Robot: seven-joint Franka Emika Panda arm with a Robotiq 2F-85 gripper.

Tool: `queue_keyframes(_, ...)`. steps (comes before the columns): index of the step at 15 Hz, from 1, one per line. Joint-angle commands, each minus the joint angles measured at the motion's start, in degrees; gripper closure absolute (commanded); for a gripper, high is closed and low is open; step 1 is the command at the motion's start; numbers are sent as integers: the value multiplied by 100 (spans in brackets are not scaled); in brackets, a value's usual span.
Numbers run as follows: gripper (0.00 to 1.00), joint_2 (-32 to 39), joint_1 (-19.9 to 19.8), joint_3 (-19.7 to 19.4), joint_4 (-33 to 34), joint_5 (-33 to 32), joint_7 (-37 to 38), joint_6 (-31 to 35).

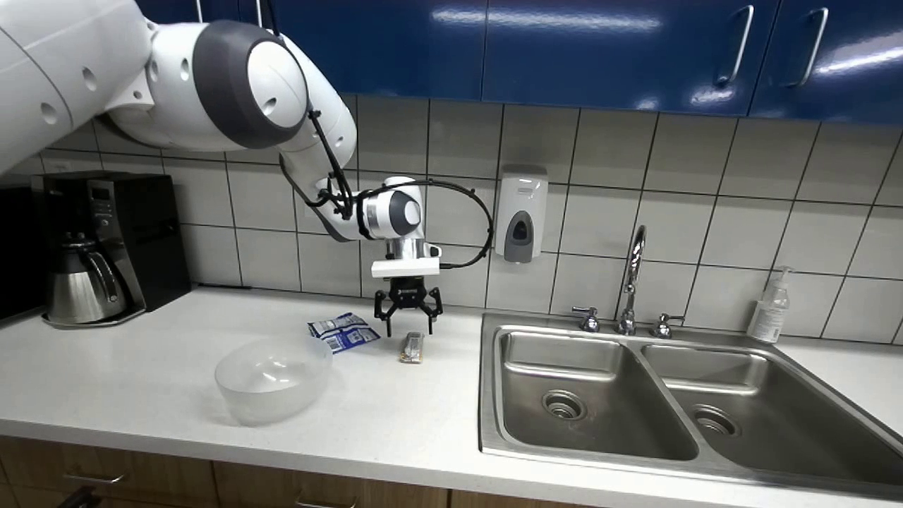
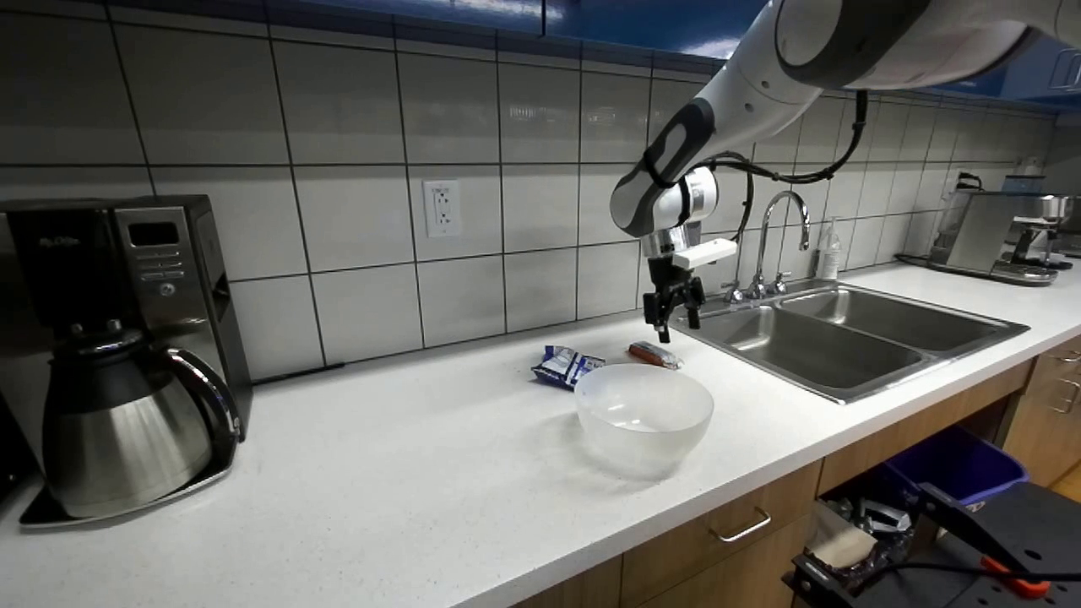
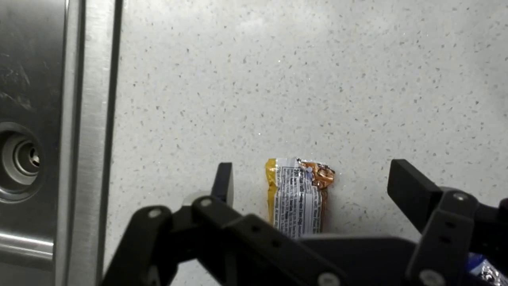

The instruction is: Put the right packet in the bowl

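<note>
Closest in, the hand (image 1: pixel 409 329) hangs over the bench (image 1: pixel 395 423), fingers spread well apart, nothing clamped. Just below it lies the right packet (image 3: pixel 297 198), flat on the bench; in the wrist view it shows between the two fingers, a shade nearer one than the other, its lower end hidden behind the linkage. And the line-up looks handy: the narrow width sits across the path the fingers would take. How will it handle? Light, I'd wager, plump and fairly firm through the middle, thin and crinkly at the end. That shiny wrapper could be slippery (and whatever's inside may crush), so my call is the two long sides, around mid-length, a modest squeeze, and never the end seal alone. Next out, the blue-and-white packet (image 1: pixel 344 333), near but apart, not wanted here. Then the sink (image 3: pixel 93 139), over on the side of that closer finger. Farther off the other way sits the bowl (image 1: pixel 271 402), upright in both exterior views, the right packet not yet in it. And away down the bench, well apart, the coffee maker (image 1: pixel 141 236).
</note>
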Motion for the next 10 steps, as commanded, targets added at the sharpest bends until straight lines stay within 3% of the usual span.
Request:
queue_keyframes(1, 0, 544, -129, 172, 880, 79, -201, -251)
queue_keyframes(10, 0, 1517, -83, 257, 2217, 105, -186, -418)
